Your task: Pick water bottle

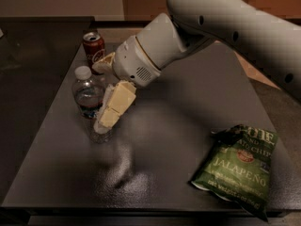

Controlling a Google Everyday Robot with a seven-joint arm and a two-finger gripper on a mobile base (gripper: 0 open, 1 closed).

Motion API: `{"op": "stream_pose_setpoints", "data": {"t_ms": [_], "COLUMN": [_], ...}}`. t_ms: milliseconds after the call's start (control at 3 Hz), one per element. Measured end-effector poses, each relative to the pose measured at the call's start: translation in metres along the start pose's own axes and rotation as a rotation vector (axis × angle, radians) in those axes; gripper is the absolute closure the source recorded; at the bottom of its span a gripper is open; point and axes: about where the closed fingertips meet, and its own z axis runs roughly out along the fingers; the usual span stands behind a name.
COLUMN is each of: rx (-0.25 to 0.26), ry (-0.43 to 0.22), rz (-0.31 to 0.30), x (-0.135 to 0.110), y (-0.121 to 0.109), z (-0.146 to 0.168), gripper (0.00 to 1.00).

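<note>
The water bottle (87, 95) stands upright on the left part of the dark table (178, 102). It is clear, with a white cap and a dark label band. My gripper (99, 97) has come in from the right at bottle height and is open. Its near cream finger (115, 105) overlaps the bottle's right side and lower body. Its far finger (103, 63) shows just behind and to the right of the cap. The bottle stands at the mouth of the jaws and partly between the fingers. I cannot tell whether the fingers touch it.
A red Coca-Cola can (94, 48) stands just behind the bottle at the back left. A green jalapeño chip bag (237, 166) lies at the front right. My white arm (235, 27) spans the upper right above the table.
</note>
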Motion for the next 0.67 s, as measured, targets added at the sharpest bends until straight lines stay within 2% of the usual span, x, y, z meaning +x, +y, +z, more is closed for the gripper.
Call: {"op": "stream_pose_setpoints", "data": {"t_ms": [333,667], "rx": [-0.032,-0.050], "ry": [-0.024,-0.032], "rz": [-0.009,-0.017], "x": [-0.0045,-0.0088], "y": [0.0034,0.0064], "z": [0.0065,0.0088], "gripper": [0.18,0.42]}}
